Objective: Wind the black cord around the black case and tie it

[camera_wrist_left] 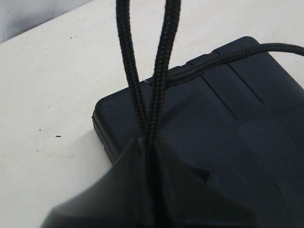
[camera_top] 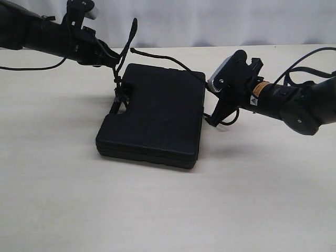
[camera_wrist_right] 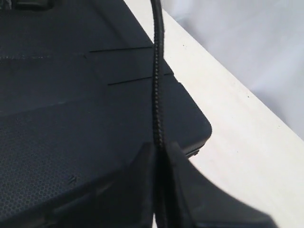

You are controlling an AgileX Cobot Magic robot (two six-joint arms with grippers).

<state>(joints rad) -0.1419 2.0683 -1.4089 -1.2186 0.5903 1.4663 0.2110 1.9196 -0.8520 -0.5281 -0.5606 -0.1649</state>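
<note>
The flat rectangular matte black plastic case [camera_top: 152,118] is lying on the pale bench [camera_top: 157,210]. The long thin black cord [camera_top: 167,58] is running over the case's far edge. The left hand [camera_top: 116,64] is pinching two strands above the case's handle side. The right hand [camera_top: 212,119] is clamping one strand just beside the case's right side.

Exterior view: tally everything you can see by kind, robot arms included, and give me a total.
Black case: 1
Black cord: 1
Robot arms: 2
Table: 1
Total: 5
</note>
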